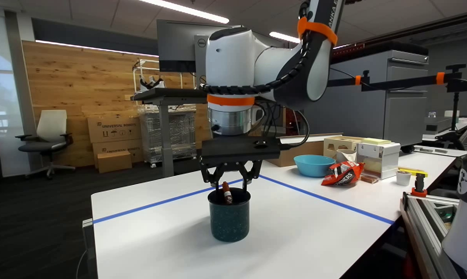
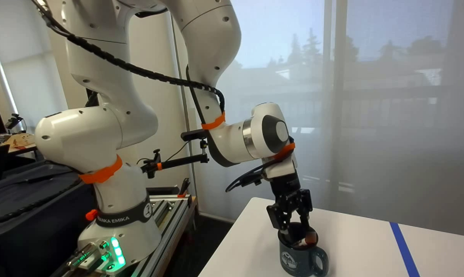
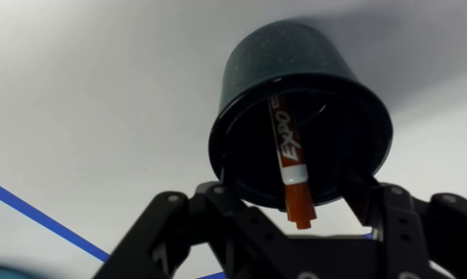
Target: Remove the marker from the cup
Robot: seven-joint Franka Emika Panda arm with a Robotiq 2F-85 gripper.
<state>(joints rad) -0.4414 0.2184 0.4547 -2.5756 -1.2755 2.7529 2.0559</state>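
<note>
Gripper (image 1: 230, 189) spread, either side of Expo marker (image 3: 292, 159) leaning in mug (image 1: 229, 223). Tight fit tho, sideways lift might snag and drag mug.

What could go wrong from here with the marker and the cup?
The open gripper is at the top of the cup, so closing or lifting might snag and drag it. The marker leans, so it might twist as the grip closes. Its cap is uppermost; gripping there could pull the cap off.
</note>
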